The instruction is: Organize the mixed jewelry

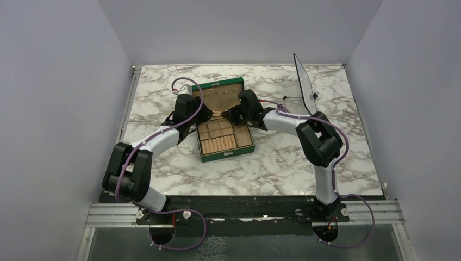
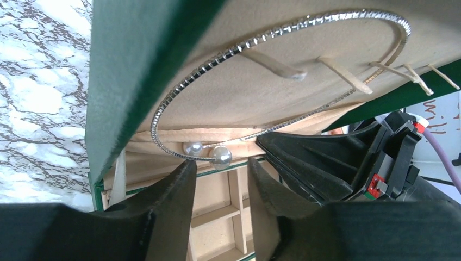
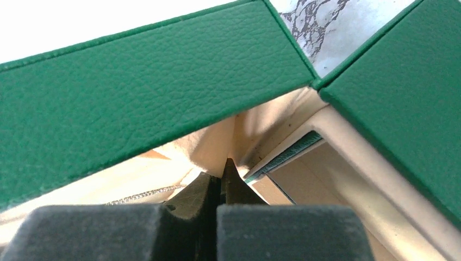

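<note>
Green box (image 1: 225, 155) sits open mid worktop (image 1: 282, 163), lid (image 2: 125, 70) tilted up at its back edge, and both arms reach in at the hinge line. The necklace (image 2: 217, 61), a thin silvery chain, hangs as a big loop on the tan lining inside the lid, draped over a row of pale pegs (image 2: 342, 73) near the lid's top edge. Two pearl-like beads (image 2: 220, 156) sit at the low end of the loop, just above the hinge. Left fingers (image 2: 174, 196) are parted to a medium gap with nothing between them. The beads lie just past their tips, in line with the gap, and I can't tell whether they touch. Right fingers (image 3: 209, 187) are pressed tight together, tips poked into the lining fold near the middle of the hinge line where lid meets base. A short bit of chain runs right up to their left side, but I can't tell if it is pinched. In the left wrist view the chain's lower strand leads to that same tip. The base of the box is split by tan dividers into small compartments (image 2: 212, 201), with a ridged ring-roll row (image 1: 217, 145) along the front wall. Contents are too small to make out from above. A dark flat panel (image 1: 304, 81) stands tilted behind and right of the box.
</note>
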`<state>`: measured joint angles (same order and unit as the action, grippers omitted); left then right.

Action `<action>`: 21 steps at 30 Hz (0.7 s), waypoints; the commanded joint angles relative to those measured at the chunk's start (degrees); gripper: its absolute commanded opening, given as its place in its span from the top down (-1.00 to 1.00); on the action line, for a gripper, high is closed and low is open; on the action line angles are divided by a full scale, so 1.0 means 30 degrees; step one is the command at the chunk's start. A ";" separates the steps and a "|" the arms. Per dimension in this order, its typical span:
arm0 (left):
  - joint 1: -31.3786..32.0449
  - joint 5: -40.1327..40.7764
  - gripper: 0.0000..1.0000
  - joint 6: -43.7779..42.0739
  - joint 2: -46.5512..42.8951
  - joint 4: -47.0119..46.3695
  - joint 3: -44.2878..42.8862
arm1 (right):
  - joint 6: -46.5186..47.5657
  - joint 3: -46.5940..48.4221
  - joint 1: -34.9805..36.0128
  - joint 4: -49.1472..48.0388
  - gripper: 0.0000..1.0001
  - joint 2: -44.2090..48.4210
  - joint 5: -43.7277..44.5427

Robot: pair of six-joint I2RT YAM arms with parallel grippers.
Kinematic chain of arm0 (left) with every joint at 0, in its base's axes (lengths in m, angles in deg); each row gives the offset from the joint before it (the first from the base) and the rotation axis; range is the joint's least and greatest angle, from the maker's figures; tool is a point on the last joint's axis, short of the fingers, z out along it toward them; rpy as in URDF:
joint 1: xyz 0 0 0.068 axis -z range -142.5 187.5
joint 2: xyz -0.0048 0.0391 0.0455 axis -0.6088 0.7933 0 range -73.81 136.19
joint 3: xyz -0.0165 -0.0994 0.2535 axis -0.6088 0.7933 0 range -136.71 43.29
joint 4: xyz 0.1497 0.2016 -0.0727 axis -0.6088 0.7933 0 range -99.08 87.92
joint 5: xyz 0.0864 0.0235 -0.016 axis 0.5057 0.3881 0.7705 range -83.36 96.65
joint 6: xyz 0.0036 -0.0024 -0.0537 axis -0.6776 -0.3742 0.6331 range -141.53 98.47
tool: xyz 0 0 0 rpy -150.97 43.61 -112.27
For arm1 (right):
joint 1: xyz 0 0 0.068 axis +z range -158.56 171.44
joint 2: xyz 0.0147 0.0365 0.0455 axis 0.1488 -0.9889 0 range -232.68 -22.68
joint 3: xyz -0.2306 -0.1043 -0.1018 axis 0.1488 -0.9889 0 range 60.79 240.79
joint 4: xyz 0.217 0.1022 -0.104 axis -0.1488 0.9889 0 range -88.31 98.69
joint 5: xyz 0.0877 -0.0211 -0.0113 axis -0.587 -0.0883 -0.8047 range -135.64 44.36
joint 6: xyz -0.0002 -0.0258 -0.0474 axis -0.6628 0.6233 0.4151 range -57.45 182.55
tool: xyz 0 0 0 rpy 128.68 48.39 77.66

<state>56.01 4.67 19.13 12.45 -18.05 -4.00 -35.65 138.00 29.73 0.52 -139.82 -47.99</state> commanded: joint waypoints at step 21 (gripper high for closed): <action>0.0124 0.0514 0.55 0.0564 0.0213 -0.0779 -0.0722 | 0.3683 -0.2756 0.0306 0.0540 0.99 0.0585 -0.1496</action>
<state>56.01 4.78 20.60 12.47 -19.38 -4.08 -27.95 133.01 29.73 -5.21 -138.05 -49.21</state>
